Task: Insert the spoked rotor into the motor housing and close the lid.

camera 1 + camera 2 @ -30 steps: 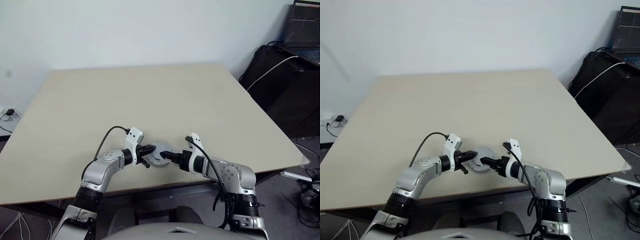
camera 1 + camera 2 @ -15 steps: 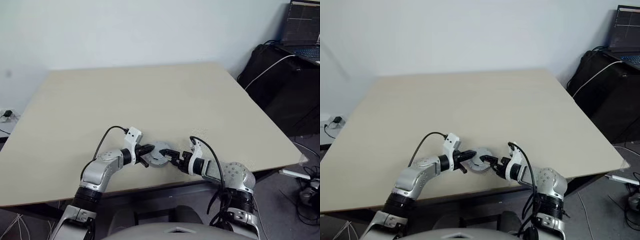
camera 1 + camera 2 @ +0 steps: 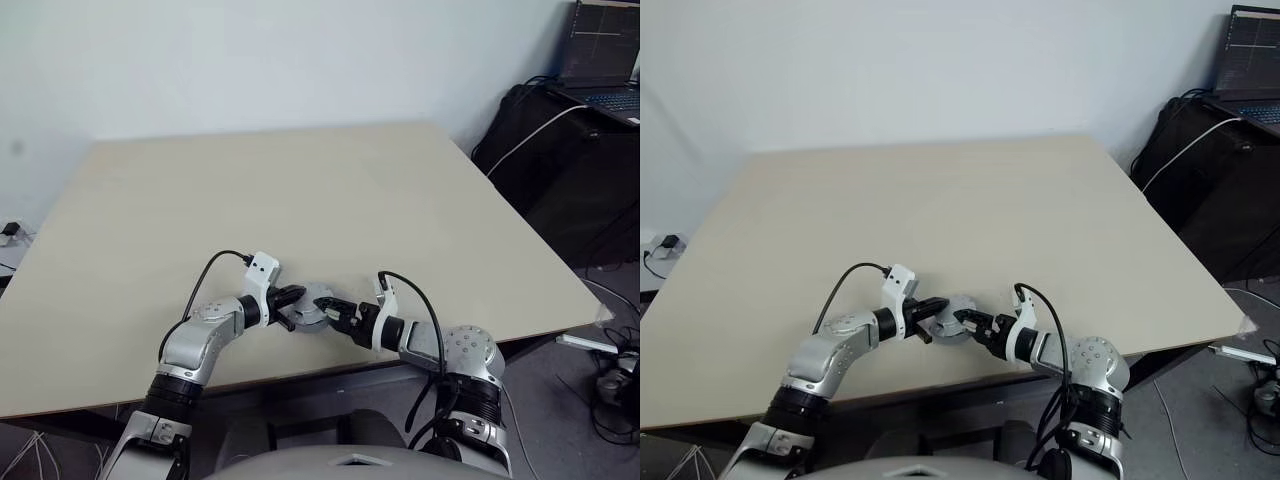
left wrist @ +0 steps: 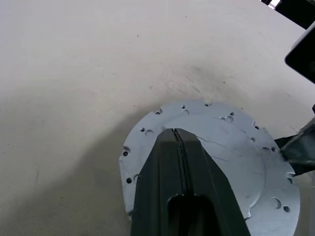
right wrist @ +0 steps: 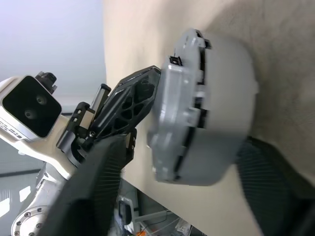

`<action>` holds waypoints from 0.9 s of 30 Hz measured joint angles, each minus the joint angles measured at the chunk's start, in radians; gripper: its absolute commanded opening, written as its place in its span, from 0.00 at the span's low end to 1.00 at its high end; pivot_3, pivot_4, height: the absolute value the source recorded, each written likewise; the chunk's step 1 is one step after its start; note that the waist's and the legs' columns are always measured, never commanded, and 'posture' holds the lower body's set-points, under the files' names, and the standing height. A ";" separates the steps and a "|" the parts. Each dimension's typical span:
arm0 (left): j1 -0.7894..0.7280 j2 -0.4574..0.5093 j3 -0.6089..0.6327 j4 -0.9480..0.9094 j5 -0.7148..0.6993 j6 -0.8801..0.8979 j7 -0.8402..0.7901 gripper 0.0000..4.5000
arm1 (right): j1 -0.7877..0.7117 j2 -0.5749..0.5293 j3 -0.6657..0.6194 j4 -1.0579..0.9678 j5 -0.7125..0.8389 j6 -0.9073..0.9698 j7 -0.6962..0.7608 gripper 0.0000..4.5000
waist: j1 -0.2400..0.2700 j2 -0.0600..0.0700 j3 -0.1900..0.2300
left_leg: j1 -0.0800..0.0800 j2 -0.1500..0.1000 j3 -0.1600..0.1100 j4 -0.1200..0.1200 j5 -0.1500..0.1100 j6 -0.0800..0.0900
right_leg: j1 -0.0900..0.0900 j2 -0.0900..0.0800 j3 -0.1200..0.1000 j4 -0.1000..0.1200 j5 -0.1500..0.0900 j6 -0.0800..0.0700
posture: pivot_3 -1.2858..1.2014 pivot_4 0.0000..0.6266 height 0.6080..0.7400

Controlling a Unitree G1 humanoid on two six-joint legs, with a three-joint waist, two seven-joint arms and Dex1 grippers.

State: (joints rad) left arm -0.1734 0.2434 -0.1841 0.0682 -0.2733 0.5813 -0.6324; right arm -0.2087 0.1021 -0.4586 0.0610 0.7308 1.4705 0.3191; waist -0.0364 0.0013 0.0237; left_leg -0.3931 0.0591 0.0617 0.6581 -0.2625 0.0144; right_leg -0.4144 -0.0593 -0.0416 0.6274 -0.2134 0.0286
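The motor housing, a squat gray puck, sits near the table's front edge, and the gray lid lies on it. In the right wrist view the lid stands slightly ajar against the housing. My left gripper is shut, its tips resting on the lid's smooth face. My right gripper reaches in from the other side. Its jaws straddle the housing: one finger is at the base, the other is a little off the lid side. The spoked rotor is hidden.
The pale table stretches far beyond the housing, and its front edge lies just under my wrists. A laptop on dark equipment stands off the table's right side.
My right wrist has rolled and its jaws have narrowed around the housing. The left gripper has stayed shut on the lid. The camera has shifted slightly.
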 measured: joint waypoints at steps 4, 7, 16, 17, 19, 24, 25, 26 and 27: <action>0.002 -0.001 0.001 -0.001 -0.001 -0.002 -0.001 0.00 | 0.008 -0.002 -0.001 0.000 0.000 0.000 -0.014 0.30 | 0.000 0.000 0.000 | -0.001 0.000 0.000 0.000 0.000 0.000 | 0.000 0.000 0.000 0.000 0.000 0.000 | 0.52 0.00 1.00; 0.002 -0.003 0.001 -0.003 -0.001 -0.002 -0.001 0.00 | 0.011 -0.003 0.000 -0.004 0.000 0.002 -0.015 0.30 | 0.001 0.001 0.000 | -0.001 -0.001 -0.001 0.000 0.000 0.000 | 0.000 0.000 0.000 0.000 0.000 0.001 | 0.52 0.00 1.00; 0.044 -0.036 0.024 -0.022 -0.013 -0.032 0.022 0.00 | 0.037 -0.009 0.007 -0.033 0.017 0.001 -0.018 0.30 | 0.005 0.003 -0.002 | -0.002 -0.003 -0.003 0.000 0.000 0.001 | 0.000 -0.002 0.001 0.000 -0.002 0.003 | 0.52 0.00 1.00; 0.061 -0.048 0.035 -0.035 -0.018 -0.043 0.033 0.00 | 0.041 -0.009 0.007 -0.034 0.024 0.001 -0.019 0.30 | 0.006 0.003 -0.002 | -0.003 -0.004 -0.003 0.000 0.000 0.001 | 0.000 -0.002 0.001 0.000 -0.002 0.003 | 0.52 0.00 1.00; 0.105 -0.083 0.063 -0.074 -0.035 -0.051 0.066 0.00 | 0.049 -0.010 0.007 -0.043 0.035 0.001 -0.021 0.29 | 0.006 0.003 -0.002 | -0.005 -0.004 -0.003 0.000 -0.001 0.001 | -0.001 -0.002 0.001 0.000 -0.002 0.003 | 0.52 0.00 1.00; 0.173 -0.168 0.173 -0.234 -0.138 -0.040 0.160 0.00 | 0.067 -0.012 -0.003 -0.060 0.061 0.003 -0.034 0.29 | 0.008 0.003 -0.001 | -0.006 -0.004 -0.004 0.000 -0.001 0.001 | -0.002 -0.002 0.001 0.000 -0.002 0.004 | 0.52 0.00 1.00; 0.194 -0.184 0.202 -0.276 -0.171 -0.035 0.179 0.00 | 0.069 -0.012 -0.003 -0.061 0.067 0.005 -0.035 0.29 | 0.007 0.003 -0.001 | -0.006 -0.004 -0.004 0.000 -0.001 0.002 | -0.002 -0.002 0.001 -0.001 -0.002 0.004 | 0.52 0.00 1.00; 0.211 -0.198 0.222 -0.305 -0.195 -0.029 0.194 0.00 | 0.074 -0.013 -0.008 -0.063 0.073 0.005 -0.035 0.29 | 0.007 0.003 -0.001 | -0.006 -0.004 -0.004 0.000 -0.001 0.002 | -0.002 -0.002 0.001 -0.001 -0.002 0.004 | 0.52 0.00 1.00; 0.235 -0.213 0.248 -0.335 -0.230 -0.023 0.212 0.00 | 0.079 -0.013 -0.012 -0.063 0.080 0.007 -0.035 0.29 | 0.006 0.003 -0.001 | -0.006 -0.004 -0.004 0.000 -0.001 0.002 | -0.002 -0.002 0.001 -0.001 -0.002 0.004 | 0.52 0.00 1.00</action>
State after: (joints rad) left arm 0.0617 0.0301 0.0642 -0.2664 -0.5030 0.5588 -0.4206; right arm -0.1293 0.0894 -0.4701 -0.0018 0.8106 1.4775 0.2838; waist -0.0302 0.0046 0.0231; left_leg -0.3991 0.0550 0.0580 0.6584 -0.2634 0.0160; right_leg -0.4167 -0.0610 -0.0406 0.6268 -0.2157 0.0323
